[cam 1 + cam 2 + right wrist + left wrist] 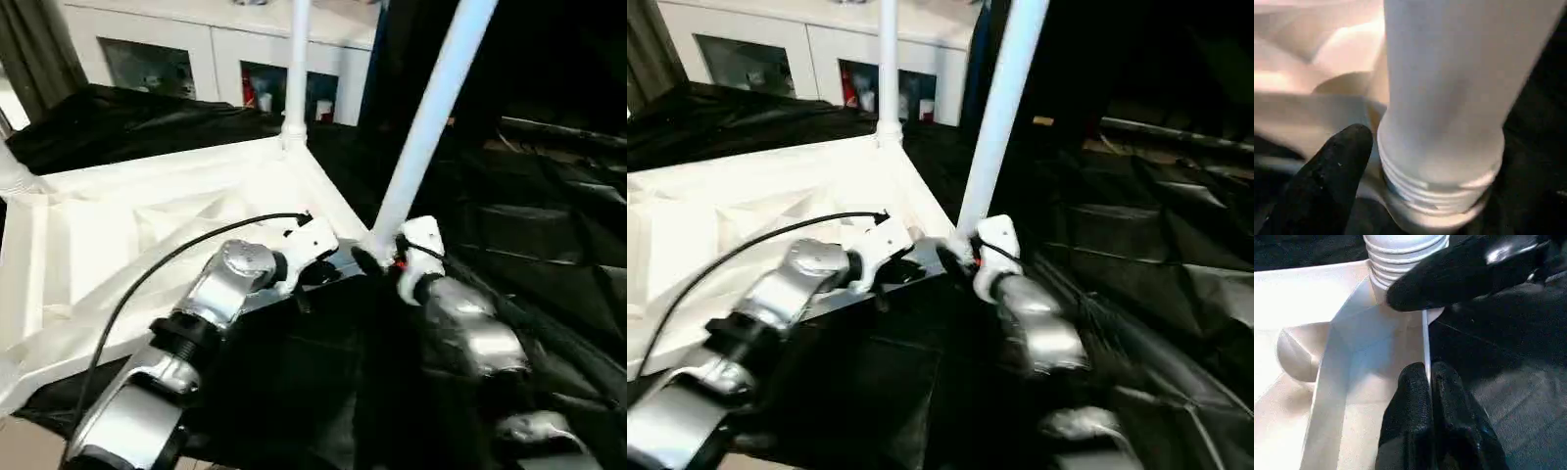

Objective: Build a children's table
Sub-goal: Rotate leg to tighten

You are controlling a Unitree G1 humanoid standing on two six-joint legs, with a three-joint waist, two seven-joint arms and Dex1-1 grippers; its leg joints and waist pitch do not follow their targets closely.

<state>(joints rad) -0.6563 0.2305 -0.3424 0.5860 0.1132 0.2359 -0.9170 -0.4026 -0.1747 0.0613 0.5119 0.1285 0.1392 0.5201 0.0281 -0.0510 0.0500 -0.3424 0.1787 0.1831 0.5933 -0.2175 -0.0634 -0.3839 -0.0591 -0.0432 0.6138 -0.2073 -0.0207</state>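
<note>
- On the black-draped work table (549, 255), the white plastic rectangular tabletop (147, 225) of the children's table lies upside down, its ribbed underside and raised rim facing up, reaching toward the work table's near left edge.
- At the tabletop's near right corner, a long white tube leg (431, 108) leans away to the right, its threaded end (1435, 188) sitting at the rounded corner socket (1400, 320) with several threads still exposed.
- A second white tube leg (297, 59) stands upright in the socket at the tabletop's far right corner.
- At the picture's left edge, the base of a third white leg (10, 171) shows at the tabletop's far left corner.
- Left gripper (1428, 382): its two black fingers are pressed together on the thin raised rim (1425, 340) of the tabletop, just beside the near right corner socket.
- Right gripper (377, 262): it sits at the base of the leaning leg, one black finger (1327, 181) just beside the threaded end; from the left wrist view a black finger (1459, 271) lies across the threads. Whether the fingers clasp the leg or stand apart from it cannot be told.
- Silver forearms (196, 313) reach in from the near side, a black cable (157, 264) looping over the left one.
- Behind the work table stands a white cabinet with glass doors (196, 54); a dark curtain (39, 49) hangs at the far left.
</note>
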